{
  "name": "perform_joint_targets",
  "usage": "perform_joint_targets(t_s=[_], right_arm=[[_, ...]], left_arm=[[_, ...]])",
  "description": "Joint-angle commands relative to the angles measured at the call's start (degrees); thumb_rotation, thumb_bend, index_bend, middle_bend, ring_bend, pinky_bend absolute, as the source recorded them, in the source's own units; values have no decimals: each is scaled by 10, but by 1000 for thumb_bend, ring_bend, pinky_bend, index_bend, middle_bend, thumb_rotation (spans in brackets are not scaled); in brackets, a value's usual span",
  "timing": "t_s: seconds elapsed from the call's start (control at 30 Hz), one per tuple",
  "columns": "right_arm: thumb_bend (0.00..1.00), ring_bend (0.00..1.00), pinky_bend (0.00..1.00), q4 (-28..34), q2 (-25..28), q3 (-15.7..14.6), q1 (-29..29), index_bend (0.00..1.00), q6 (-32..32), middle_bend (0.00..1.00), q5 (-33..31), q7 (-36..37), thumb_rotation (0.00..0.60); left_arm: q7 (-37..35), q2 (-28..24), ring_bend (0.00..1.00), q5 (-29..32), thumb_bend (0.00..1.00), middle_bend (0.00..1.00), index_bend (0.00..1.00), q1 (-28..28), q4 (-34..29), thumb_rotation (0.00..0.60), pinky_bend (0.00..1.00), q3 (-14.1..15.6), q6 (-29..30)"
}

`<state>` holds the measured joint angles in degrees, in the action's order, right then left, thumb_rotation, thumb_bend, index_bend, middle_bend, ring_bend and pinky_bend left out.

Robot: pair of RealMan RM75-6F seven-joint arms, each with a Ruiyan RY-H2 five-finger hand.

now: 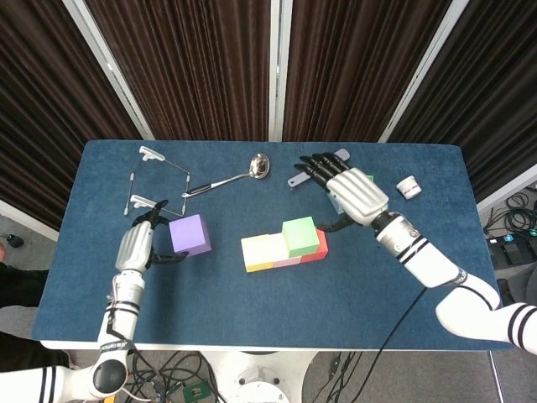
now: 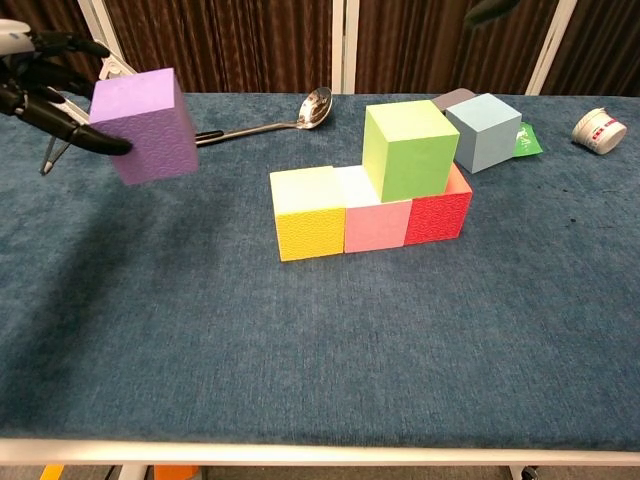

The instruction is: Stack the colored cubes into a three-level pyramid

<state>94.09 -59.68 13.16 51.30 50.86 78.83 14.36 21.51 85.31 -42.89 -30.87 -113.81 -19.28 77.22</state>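
Blue table (image 1: 252, 285) | left hand (image 1: 134, 248) grips purple cube (image 1: 190, 234) | right hand (image 1: 357, 193) spread, empty

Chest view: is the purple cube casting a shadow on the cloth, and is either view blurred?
Chest view: a soft dark patch lies on the table below the purple cube held by the left hand; edges are sharp. Head view: even light, no glare, sharp.

Steel ladle (image 1: 237, 175), wire rack (image 1: 157, 180), grey spatula (image 1: 295, 178), small white cup (image 1: 409, 186), green packet (image 2: 526, 143)
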Motion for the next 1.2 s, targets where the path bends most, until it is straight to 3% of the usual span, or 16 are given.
perform_joint_targets(t_s=[0.03,0.47,0.93,1.2], right_arm=[[1,0,0,3,11,18,-34,0,50,0,-24,-7,600],[1,0,0,-5,7,25,-70,0,75,0,-53,-9,600],[2,0,0,-20,-7,29,-69,0,59,0,-42,-2,600],[2,0,0,-25,-19,24,-68,0,59,0,-17,6,600]], left_arm=[[22,15,120,-7,146,515,98,-14,-17,600,108,1,15],[66,106,123,12,145,523,98,-65,5,600,108,-2,24],[148,174,147,59,146,547,98,-100,21,600,108,-39,108],[169,205,155,80,146,548,98,-114,28,600,108,-55,125]])
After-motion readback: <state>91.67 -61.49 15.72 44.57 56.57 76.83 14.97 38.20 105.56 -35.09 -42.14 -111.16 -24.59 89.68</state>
